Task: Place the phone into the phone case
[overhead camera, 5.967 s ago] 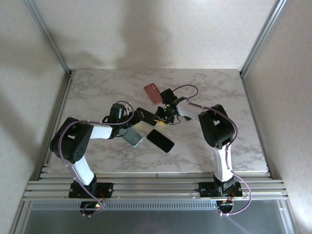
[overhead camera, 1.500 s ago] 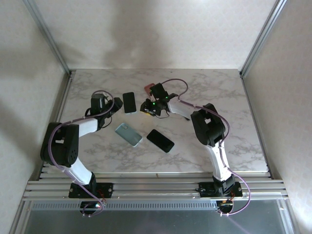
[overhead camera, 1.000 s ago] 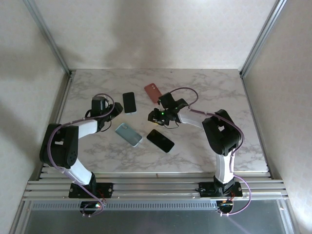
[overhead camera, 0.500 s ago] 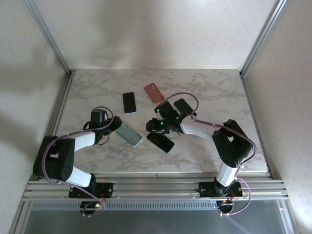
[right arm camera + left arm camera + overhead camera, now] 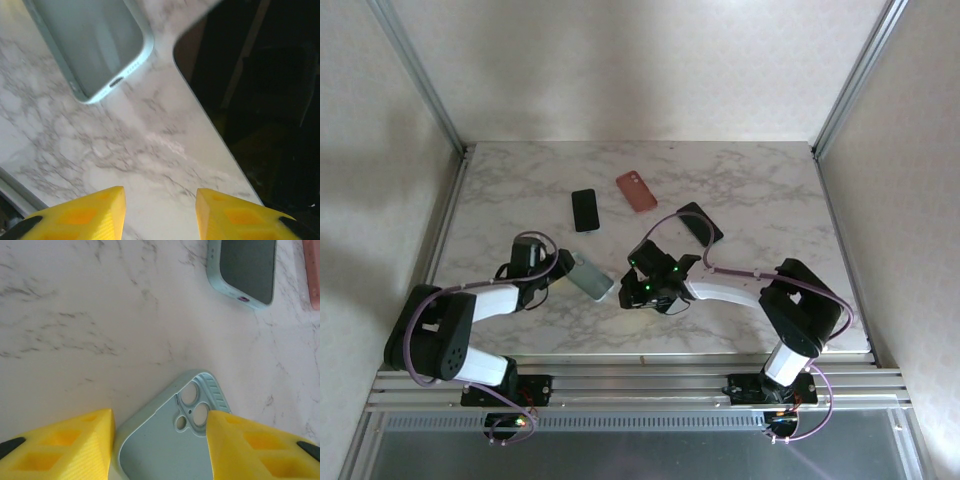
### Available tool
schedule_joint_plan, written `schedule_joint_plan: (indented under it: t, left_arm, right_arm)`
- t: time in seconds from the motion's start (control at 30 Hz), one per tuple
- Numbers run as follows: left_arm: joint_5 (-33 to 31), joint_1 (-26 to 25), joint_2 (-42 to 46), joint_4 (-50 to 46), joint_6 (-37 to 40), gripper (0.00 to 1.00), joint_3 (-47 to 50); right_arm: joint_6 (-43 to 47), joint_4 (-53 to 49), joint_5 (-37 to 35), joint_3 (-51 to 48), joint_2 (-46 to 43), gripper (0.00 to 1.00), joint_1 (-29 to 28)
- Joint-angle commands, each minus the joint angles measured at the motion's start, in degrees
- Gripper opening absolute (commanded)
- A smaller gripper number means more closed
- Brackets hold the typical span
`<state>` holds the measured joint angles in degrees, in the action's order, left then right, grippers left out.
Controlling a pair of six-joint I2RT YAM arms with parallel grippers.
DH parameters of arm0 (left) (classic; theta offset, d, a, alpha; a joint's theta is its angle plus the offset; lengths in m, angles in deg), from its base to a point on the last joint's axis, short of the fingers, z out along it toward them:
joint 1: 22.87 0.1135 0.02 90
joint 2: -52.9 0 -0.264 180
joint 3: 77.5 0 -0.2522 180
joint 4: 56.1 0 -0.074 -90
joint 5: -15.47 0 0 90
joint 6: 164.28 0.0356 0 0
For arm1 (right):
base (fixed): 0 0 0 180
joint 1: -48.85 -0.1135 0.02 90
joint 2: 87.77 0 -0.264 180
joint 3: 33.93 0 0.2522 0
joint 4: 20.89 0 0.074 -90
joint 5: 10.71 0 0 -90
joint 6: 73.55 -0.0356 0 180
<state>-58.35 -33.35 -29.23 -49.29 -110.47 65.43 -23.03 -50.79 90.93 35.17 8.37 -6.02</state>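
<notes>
As seen from above, the left hand (image 5: 557, 268) sits at one end of the case (image 5: 590, 277); the right hand (image 5: 640, 290) is just past its other end.

Left wrist: fingers (image 5: 65, 450) released, spread either side of the case's camera-hole corner. Contact cannot be told.

Right wrist: hand released, holding nothing, over bare worktop (image 5: 150, 145). Phone (image 5: 260, 100) lies ahead to its right, case ahead to its left, the two apart.

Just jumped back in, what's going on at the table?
The left gripper is open over the camera end of the empty mint phone case. The right gripper hovers open above the table at the black phone's edge, beside that case. The phone is not in the case yet.
</notes>
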Motion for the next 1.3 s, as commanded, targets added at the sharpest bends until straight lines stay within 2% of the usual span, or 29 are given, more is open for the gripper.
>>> schedule_joint_plan:
  t: [0.0, 0.3, 0.53, 0.77, 0.93, 1.27]
  left_arm:
    - [0.45, -2.98, -0.29, -1.15, -2.13, 0.5, 1.39]
    - [0.11, -6.42, 1.37, -1.16, -3.41, 0.5, 1.52]
    - [0.24, -7.76, 3.09, -1.15, -4.33, 0.5, 2.81]
    - [-0.28, -7.8, 4.62, -1.59, -4.42, 0.5, 3.77]
    - [-0.87, -7.8, 6.32, -2.38, -4.6, 0.5, 3.66]
    - [-1.32, -7.63, 10.04, -5.05, -4.51, 0.5, 2.76]
  right_arm:
    - [-0.74, -0.5, -1.2, -1.43, -1.49, 0.42, -1.53]
    - [-2.27, 0.32, -2.94, -2.16, -0.06, 0.43, -1.56]
    - [1.12, -5.95, -7.93, 0.96, -1.3, 0.47, -1.6]
    - [11.97, -15.36, -20.66, 6.54, -2.57, 0.71, -1.61]
    - [21.86, -13.69, -23.69, 7.98, 0.8, 0.88, -1.52]
    - [28.89, -11.06, -21.24, 11.11, 8.73, 0.95, -0.08]
